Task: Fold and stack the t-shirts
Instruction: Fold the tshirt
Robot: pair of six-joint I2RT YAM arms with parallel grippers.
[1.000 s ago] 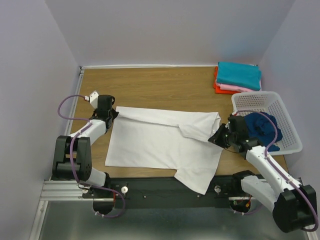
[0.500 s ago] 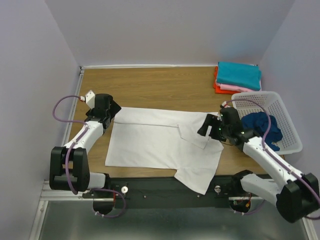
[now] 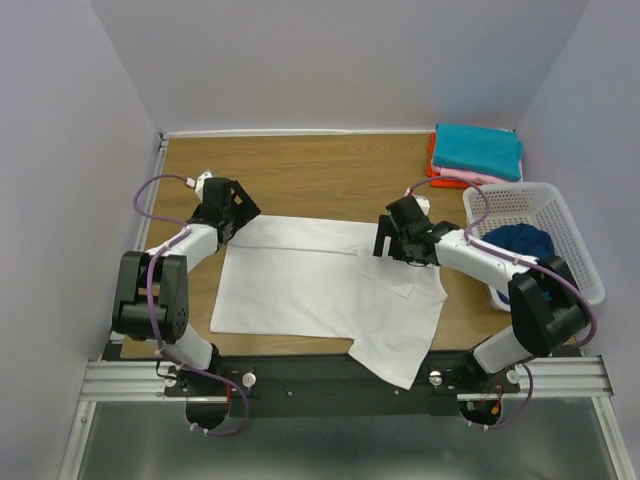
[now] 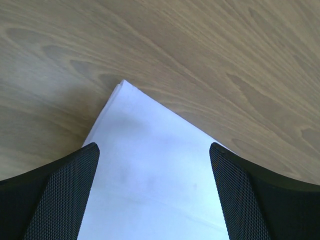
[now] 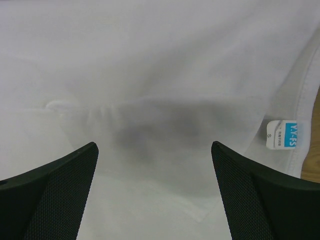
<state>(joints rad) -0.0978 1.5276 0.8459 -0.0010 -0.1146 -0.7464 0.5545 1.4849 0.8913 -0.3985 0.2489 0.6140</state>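
White t-shirt (image 3: 300, 290) spread flat on the table (image 3: 320, 170); L gripper (image 3: 238, 208) at its far-left corner, jaws wide, empty; R gripper (image 3: 392, 240) over the fold nr the neck label (image 5: 281, 134), jaws wide, nothing held.

Quick headcount from where I'm standing: five t-shirts total. That's one white t-shirt (image 3: 300, 285) on the table (image 3: 300, 170), one dark blue t-shirt (image 3: 520, 243) in the basket (image 3: 580, 270), and a pile of three in the far right corner: teal t-shirt (image 3: 478, 150), pink t-shirt (image 3: 470, 177), orange t-shirt (image 3: 435, 172). Just one basket and one table. Two robot arms, the left arm (image 3: 175, 250) and right arm (image 3: 485, 262). So two grippers, left gripper (image 3: 240, 205) and right gripper (image 3: 388, 240), two fingers each, four altogether. One little neck label (image 5: 281, 134) on the white one.
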